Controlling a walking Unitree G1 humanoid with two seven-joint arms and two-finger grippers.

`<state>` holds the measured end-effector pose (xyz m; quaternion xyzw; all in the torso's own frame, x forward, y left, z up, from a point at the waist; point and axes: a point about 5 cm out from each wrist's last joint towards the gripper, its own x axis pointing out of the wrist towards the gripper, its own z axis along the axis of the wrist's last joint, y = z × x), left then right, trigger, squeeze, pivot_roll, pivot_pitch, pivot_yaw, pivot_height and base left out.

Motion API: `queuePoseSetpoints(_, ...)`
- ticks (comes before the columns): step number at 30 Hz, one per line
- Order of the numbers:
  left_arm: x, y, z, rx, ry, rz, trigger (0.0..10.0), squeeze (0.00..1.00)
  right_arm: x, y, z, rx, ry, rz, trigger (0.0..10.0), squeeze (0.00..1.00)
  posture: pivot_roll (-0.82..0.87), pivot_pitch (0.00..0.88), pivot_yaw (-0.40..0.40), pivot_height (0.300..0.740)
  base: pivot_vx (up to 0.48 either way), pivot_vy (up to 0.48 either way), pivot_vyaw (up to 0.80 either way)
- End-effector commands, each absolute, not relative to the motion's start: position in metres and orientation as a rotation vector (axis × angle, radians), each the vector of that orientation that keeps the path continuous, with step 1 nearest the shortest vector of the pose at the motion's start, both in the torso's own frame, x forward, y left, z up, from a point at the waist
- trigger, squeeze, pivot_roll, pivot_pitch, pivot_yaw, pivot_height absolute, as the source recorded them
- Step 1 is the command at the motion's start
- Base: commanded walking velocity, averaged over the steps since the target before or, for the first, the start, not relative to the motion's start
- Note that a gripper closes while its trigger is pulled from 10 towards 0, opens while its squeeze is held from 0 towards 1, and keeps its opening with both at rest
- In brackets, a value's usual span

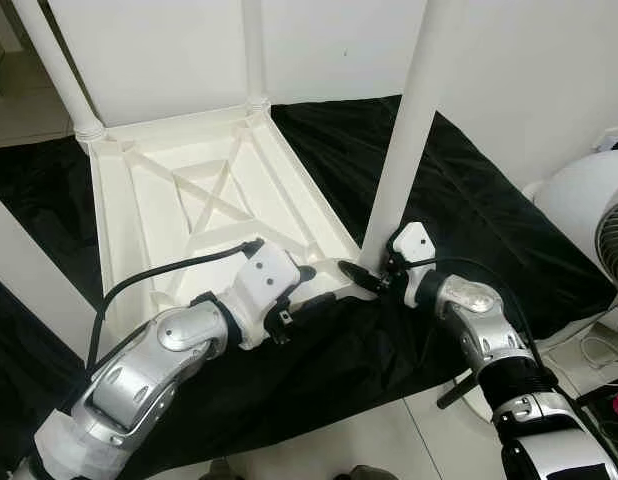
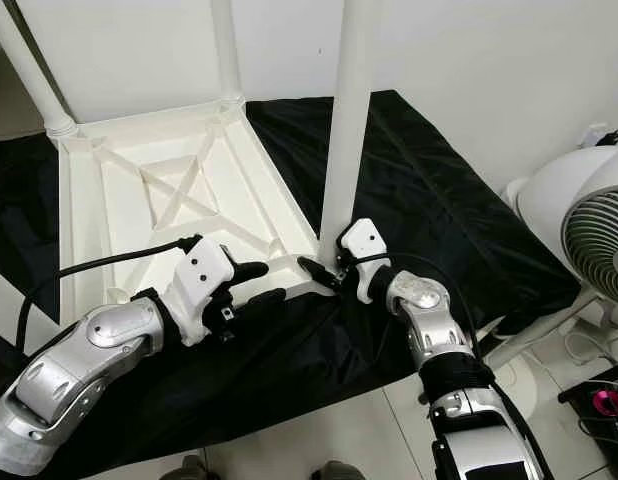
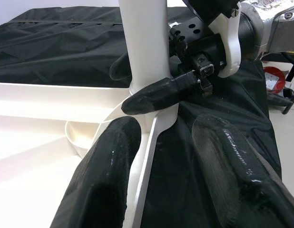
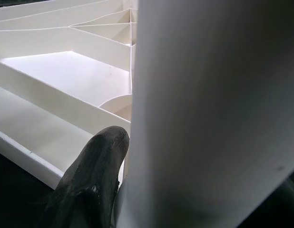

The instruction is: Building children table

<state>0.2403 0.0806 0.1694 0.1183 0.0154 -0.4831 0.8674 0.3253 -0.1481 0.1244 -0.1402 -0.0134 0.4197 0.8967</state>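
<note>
Tabletop (image 1: 139, 195), white plastic with a ribbed underside facing up, is lying upside down on a black cloth (image 1: 469, 215) spread over a table. Four legs are standing upright in its corner sockets: far left leg (image 1: 59, 65), far right leg, near left leg, and near right leg (image 1: 404, 130), the last rising past the top of the head views.

Right claw (image 1: 374, 275) is sitting at the base of the near right leg, where the leg is meeting its socket. Its fingers are straddling the leg; in the left wrist view one black finger (image 3: 161, 95) is lying across the front of the leg and the other is showing behind it. In the right wrist view a fingertip (image 4: 97, 164) is pressing against the leg's side, so this claw is closing around the leg.

Left claw (image 2: 257, 283) is resting at the tabletop's near edge, just beside the same corner. Its fingers (image 3: 106, 180) are standing apart, one on each side of the white rim, gripping nothing that can be confirmed.

A white fan (image 2: 594, 225) is standing on the tiled floor (image 1: 389, 440) to the robot's right, off the cloth, with cables beside it.
</note>
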Motion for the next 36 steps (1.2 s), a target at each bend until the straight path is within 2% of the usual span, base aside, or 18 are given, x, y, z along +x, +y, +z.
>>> queuePoseSetpoints(1, 0.239, 0.081, 0.168, 0.257, 0.05, -1.059, 10.0, 0.0, 0.321, -0.15, 0.116, -0.3, 0.002, 0.88, 10.0, 0.0, -0.04, 0.029, 0.007, 0.74, 0.0, 0.0, 0.0)
queuePoseSetpoints(7, 0.239, 0.081, 0.168, 0.258, 0.049, -1.061, 10.0, 0.0, 0.32, -0.148, 0.113, -0.226, 0.027, 0.802, 10.0, 0.0, -0.04, 0.029, 0.007, 0.74, 0.0, 0.0, 0.0)
queuePoseSetpoints(8, 0.238, 0.081, 0.167, 0.257, 0.05, -1.062, 10.0, 0.0, 0.321, -0.149, 0.11, -0.223, 0.05, 0.725, 10.0, 0.0, -0.04, 0.031, -0.001, 0.74, 0.0, 0.0, 0.0)
queuePoseSetpoints(13, 0.237, 0.08, 0.166, 0.256, 0.053, -1.065, 10.0, 0.0, 0.32, -0.147, 0.107, -0.195, 0.066, 0.574, 10.0, 0.0, -0.05, 0.03, -0.002, 0.74, 0.0, 0.0, 0.0)
queuePoseSetpoints(14, 0.236, 0.081, 0.165, 0.256, 0.056, -1.068, 10.0, 0.0, 0.315, -0.14, 0.106, -0.125, 0.069, 0.418, 10.0, 0.0, -0.04, 0.022, -0.007, 0.74, 0.0, 0.0, 0.0)
queuePoseSetpoints(19, 0.236, 0.081, 0.164, 0.257, 0.057, -1.067, 10.0, 0.0, 0.31, -0.131, 0.105, -0.079, 0.073, 0.307, 10.0, 0.0, -0.04, 0.02, -0.009, 0.74, 0.0, 0.0, 0.0)
queuePoseSetpoints(25, 0.236, 0.08, 0.165, 0.259, 0.053, -1.07, 10.0, 0.0, 0.296, -0.105, 0.104, -0.05, 0.038, 0.113, 10.0, 0.0, -0.04, 0.009, -0.01, 0.74, 0.0, 0.0, 0.0)
queuePoseSetpoints(33, 0.236, 0.079, 0.164, 0.263, 0.053, -1.078, 10.0, 0.0, 0.29, -0.096, 0.105, -0.013, 0.044, 0.204, 10.0, 0.0, -0.05, 0.0, -0.002, 0.74, 0.0, 0.0, 0.0)
queuePoseSetpoints(34, 0.237, 0.08, 0.164, 0.267, 0.053, -1.078, 10.0, 0.0, 0.289, -0.1, 0.108, -0.016, 0.025, 0.227, 10.0, 1.0, -0.05, 0.0, -0.002, 0.74, 0.0, 0.0, 0.0)
queuePoseSetpoints(36, 0.239, 0.08, 0.165, 0.27, 0.051, -1.078, 10.0, 0.0, 0.287, -0.107, 0.111, -0.014, 0.005, 0.253, 10.0, 1.0, -0.05, 0.0, -0.003, 0.74, 0.0, 0.0, 0.0)
